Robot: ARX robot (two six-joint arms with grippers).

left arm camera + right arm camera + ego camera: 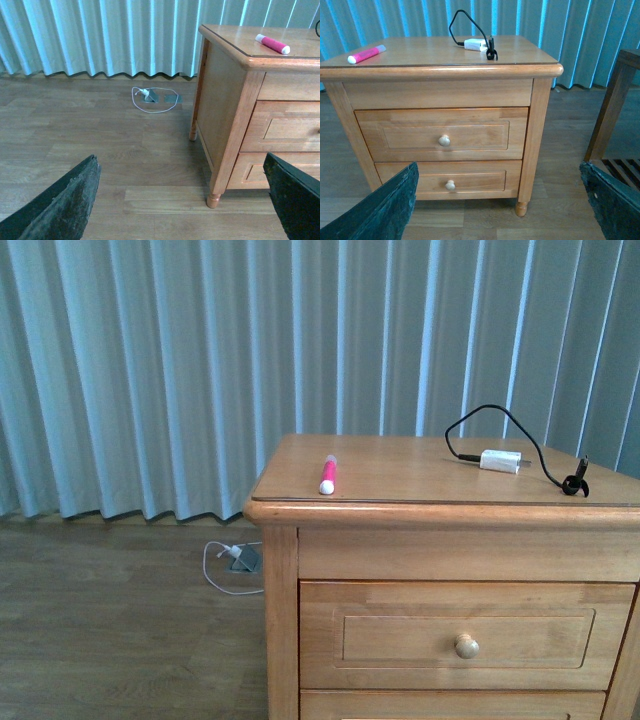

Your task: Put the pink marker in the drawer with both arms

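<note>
The pink marker (327, 475) lies on the nightstand top near its front left corner, also seen as the marker (272, 44) and the marker (366, 54). The drawer (400, 635) is the upper one, shut, with a round knob (466, 646); it shows too as the drawer (410, 135) with its knob (444, 141). My left gripper (182, 200) hangs open over the floor, left of the nightstand. In front of the nightstand, low down, my right gripper (500, 200) is open as well. Neither arm shows in the front view.
A white charger block (500, 461) with a black cable (520, 430) lies on the top at the right. A lower drawer (485, 175) sits beneath. A white cord (150, 95) lies on the floor by the curtain. Dark wooden furniture (615, 110) stands to the right.
</note>
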